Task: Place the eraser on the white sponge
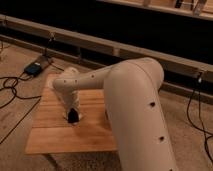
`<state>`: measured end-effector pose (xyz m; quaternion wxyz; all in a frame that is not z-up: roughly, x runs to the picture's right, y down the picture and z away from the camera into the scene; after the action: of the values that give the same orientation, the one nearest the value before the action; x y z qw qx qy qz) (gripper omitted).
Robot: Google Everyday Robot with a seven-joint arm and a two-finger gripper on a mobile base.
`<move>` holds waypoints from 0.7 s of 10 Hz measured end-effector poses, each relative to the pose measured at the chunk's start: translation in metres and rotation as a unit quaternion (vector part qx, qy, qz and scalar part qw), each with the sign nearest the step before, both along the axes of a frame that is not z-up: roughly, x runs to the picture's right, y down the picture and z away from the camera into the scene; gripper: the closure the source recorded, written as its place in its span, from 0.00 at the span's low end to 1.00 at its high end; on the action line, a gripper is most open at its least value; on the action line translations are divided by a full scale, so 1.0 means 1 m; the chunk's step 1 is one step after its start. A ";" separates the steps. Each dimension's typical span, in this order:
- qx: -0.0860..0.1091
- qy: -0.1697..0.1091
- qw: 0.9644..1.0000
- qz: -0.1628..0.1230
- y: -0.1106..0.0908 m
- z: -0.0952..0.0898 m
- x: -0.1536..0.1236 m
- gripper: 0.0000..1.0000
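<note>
The gripper point(73, 116) points straight down at the desk point(55, 136), at the end of the arm point(132, 105), which reaches in from 4 o'clock and fills the right half of the view. The gripper is closed. The small dark shape at its tip reads as the eraser point(74, 119), pinched and held well above the wood. The fingers and the block merge into one dark patch, so its long axis cannot be made out.

The white sponge point(66, 114) shows only as pale slivers at about 9 and 3 o'clock from the gripper tip, touching or just beside the dark shape. The rest of it is hidden under the wrist. By my reading, the eraser is over the pad and sits about midway between its 9 and 3 o'clock edges. It needs no shift toward 9 o'clock to centre it before letting go.

The desk is a low top of light wooden slats, bare toward 6 and 9 o'clock. It stands on a carpeted floor point(20, 142). Black cables point(12, 87) trail at 9 o'clock, and a small blue box point(35, 68) lies at 10 o'clock. Dark ledges run along the far wall at 12 o'clock.
</note>
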<state>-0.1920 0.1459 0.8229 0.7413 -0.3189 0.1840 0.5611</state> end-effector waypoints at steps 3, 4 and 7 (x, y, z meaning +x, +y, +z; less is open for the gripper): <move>-0.002 -0.017 1.000 -0.020 0.007 0.010 -0.020 1.00; -0.002 -0.022 0.999 -0.027 0.009 0.014 -0.027 1.00; -0.004 -0.038 0.998 -0.050 0.017 0.024 -0.047 1.00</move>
<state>-0.2394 0.1632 0.8468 0.7737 -0.3335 0.1736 0.5099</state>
